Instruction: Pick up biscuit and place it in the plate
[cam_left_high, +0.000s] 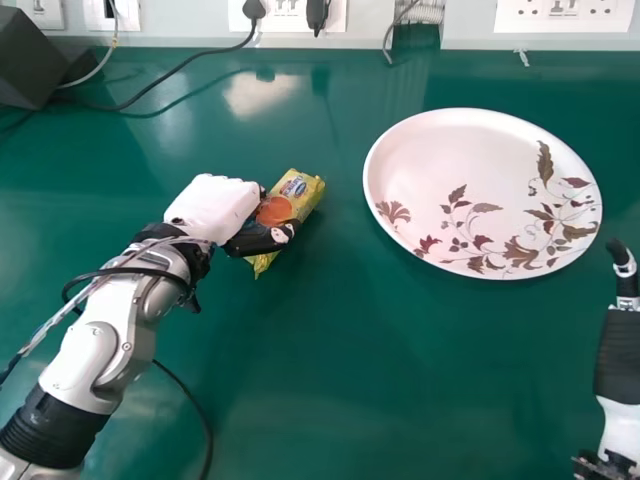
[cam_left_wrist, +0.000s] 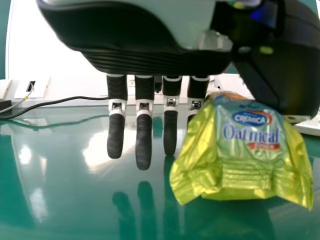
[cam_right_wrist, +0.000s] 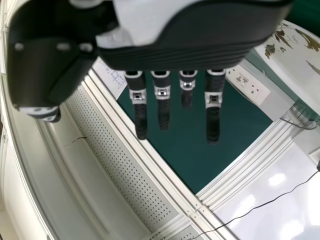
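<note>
My left hand (cam_left_high: 213, 203) is at the yellow biscuit packet (cam_left_high: 306, 192), left of the middle, with a black digit across the packet. In the left wrist view the hand (cam_left_wrist: 143, 137) has its fingers straight; the biscuit packet (cam_left_wrist: 250, 150) is beside them, under the thumb, and hides part of one finger. The white oval plate (cam_left_high: 470, 150) with a leaf pattern lies to the right, apart from the packet. At the right edge is my right hand (cam_left_high: 625, 275), beside and below the plate; in the right wrist view this hand (cam_right_wrist: 163, 110) has straight fingers.
The green table (cam_left_high: 350, 380) carries a dark box (cam_left_high: 35, 60) at the back left, with cables (cam_left_high: 175, 75) running from it towards the wall sockets (cam_left_high: 290, 15). A loose black cable hangs by the left forearm (cam_left_high: 120, 330).
</note>
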